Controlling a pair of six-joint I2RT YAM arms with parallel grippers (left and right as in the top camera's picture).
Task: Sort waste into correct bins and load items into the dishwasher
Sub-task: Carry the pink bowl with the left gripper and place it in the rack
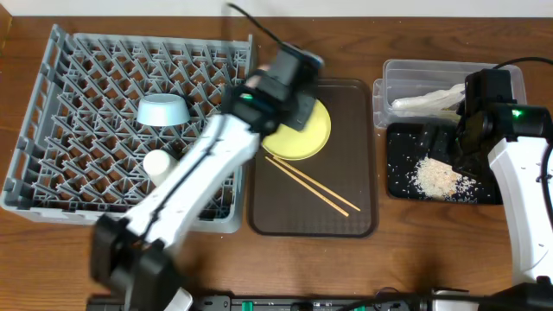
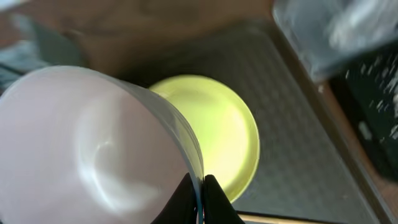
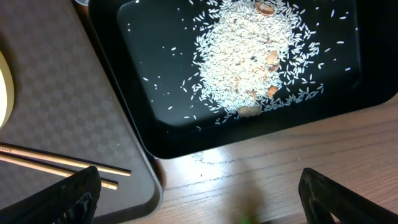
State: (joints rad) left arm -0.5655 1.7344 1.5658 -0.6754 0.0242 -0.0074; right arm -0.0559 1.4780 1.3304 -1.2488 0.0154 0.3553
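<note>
My left gripper [image 2: 199, 186] is shut on the rim of the white bowl [image 2: 93, 149], which it holds tilted above the yellow plate [image 2: 217, 137]. In the overhead view that gripper [image 1: 289, 82] hangs over the plate [image 1: 304, 136], and the arm hides the bowl. Two wooden chopsticks [image 1: 311, 186] lie on the brown tray [image 1: 346, 216]. The grey dish rack [image 1: 52, 112] holds a light-blue bowl [image 1: 164, 110] and a cream cup [image 1: 158, 164]. My right gripper [image 3: 199, 186] is open and empty, above the black tray [image 3: 155, 124] with rice scraps [image 3: 249, 62].
The clear tub [image 1: 415, 73] behind the black tray [image 1: 397, 164] holds crumpled white waste [image 1: 423, 102]. The brown tray's corner [image 3: 62, 93] and the chopstick ends [image 3: 56, 165] lie just left of my right gripper. Bare wooden table [image 3: 280, 155] shows between its fingers.
</note>
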